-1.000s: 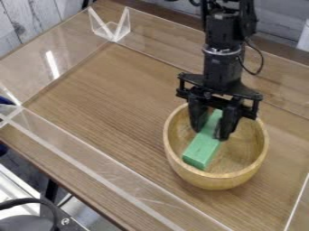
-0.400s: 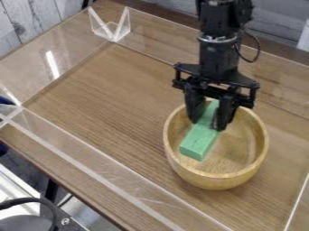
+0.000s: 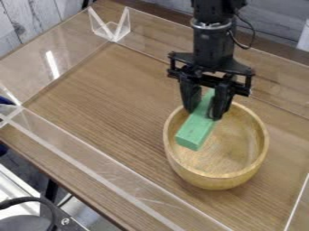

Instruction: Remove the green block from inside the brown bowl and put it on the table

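My gripper [image 3: 209, 106] is pinching the upper end of the green block [image 3: 196, 130], fingers pointing almost straight down. The block hangs tilted, its lower end inside the left rim of the brown bowl [image 3: 238, 167] on the table [image 3: 108, 99].

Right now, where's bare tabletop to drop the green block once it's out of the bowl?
The gripper is shut on the green block, tilted over the brown bowl. Bare wood of the table runs from the bowl's left rim to the clear acrylic wall at left and front, and back toward the far corner. Crowded: the bowl's own corner, near the right edge.
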`<state>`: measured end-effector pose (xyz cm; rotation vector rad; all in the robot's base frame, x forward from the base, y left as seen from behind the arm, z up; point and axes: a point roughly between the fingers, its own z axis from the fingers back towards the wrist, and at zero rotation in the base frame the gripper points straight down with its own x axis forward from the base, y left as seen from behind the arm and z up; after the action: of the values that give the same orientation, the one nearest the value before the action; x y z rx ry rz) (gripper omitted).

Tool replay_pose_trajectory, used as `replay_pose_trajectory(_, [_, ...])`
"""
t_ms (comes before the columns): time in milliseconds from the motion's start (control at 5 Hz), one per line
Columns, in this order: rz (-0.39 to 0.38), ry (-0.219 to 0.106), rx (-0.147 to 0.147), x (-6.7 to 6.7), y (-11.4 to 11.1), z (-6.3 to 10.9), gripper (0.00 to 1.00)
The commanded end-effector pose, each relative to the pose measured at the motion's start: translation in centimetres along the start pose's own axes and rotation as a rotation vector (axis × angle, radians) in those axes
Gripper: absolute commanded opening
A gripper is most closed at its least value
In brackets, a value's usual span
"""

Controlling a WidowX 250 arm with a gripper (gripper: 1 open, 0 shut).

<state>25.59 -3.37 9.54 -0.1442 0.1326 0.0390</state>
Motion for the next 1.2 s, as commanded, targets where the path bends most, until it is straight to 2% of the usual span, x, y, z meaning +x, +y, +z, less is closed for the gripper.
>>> replay_pose_trajectory(0, [0.005,-0.087,0.003,0.6,0.8,2.4,0.00])
replay_pose_trajectory(400, [0.045,-0.096,0.021,0.4,3.9,2.7,0.00])
replay_pose_trajectory(800, [0.079,-0.088,0.051,-0.4,7.4,1.6,0.00])
replay_pose_trajectory(1000, [0.073,-0.089,0.047,-0.1,6.8,1.4,0.00])
